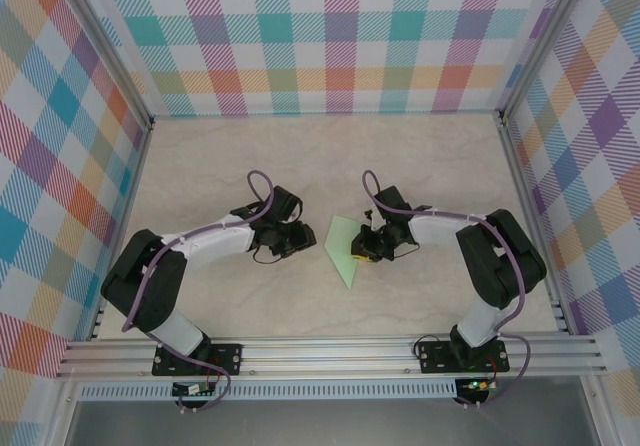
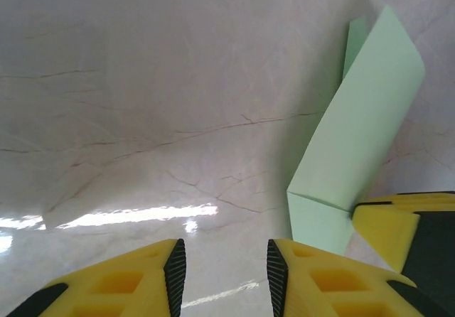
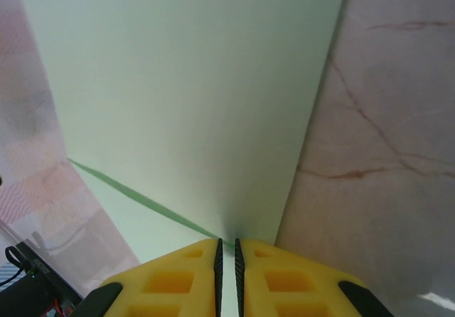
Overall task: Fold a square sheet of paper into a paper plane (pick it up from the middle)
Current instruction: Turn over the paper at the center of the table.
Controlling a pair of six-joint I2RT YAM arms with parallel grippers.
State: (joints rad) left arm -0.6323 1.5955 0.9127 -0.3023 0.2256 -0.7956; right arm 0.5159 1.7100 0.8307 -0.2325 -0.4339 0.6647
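Lying near the middle of the pale, stone-look tabletop (image 1: 420,156) is a thin, pale mint-green sheet of paper (image 1: 341,247). It is folded into a pointed shape, and its tip points toward the near edge. It sits between the two arms, close to both. The right end effector (image 3: 227,245) has yellow fingers (image 3: 178,278) with black pads. The fingers are squeezed almost together, and the edge of the paper is pinched in the thin gap between them. From the right wrist camera, the paper spreads out big and smooth above the fingers, and a dark green fold line runs slanted down to the pinch. The left end effector (image 2: 224,264) is just to the left of the paper and does not touch it. Its yellow fingers stand a little apart, with bare tabletop between them and nothing held. From the left wrist camera, part of the paper is bent up off the tabletop like a tall flap, and a yellow finger of the right arm sits at its lower corner. Bright checked walls (image 1: 320,36) stand around the tabletop.
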